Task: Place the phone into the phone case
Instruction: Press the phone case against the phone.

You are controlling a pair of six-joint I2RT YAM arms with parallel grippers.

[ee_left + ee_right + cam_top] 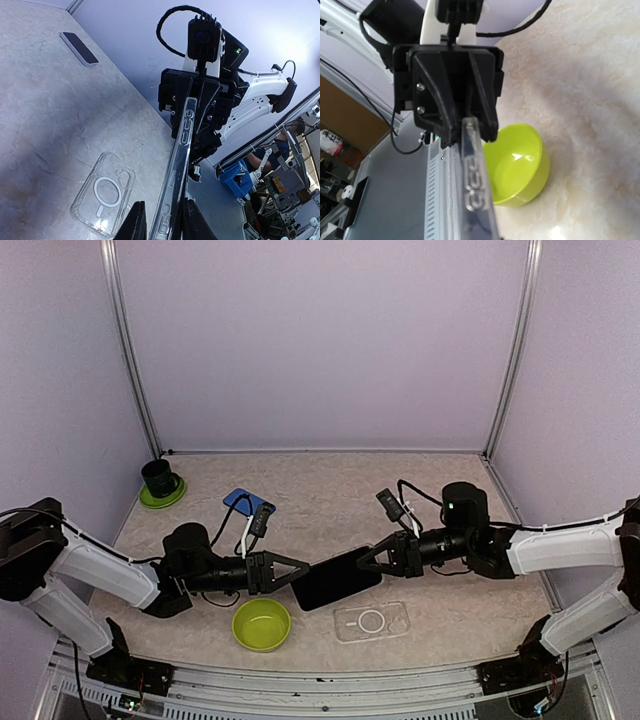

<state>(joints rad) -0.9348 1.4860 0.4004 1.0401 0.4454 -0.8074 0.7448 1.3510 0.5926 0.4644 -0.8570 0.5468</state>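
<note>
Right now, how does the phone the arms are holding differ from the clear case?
The phone is dark and opaque; the case is see-through with a white ring. The phone is held off the table between the left gripper and right gripper; the case lies flat, untouched. Both are rounded rectangles of similar outline.

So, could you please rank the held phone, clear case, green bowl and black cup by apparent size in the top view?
1. black phone, though raised nearer the camera.
2. clear case and green bowl: alike.
3. black cup.

Bowl [262, 625] near phone case [371, 621]
</note>
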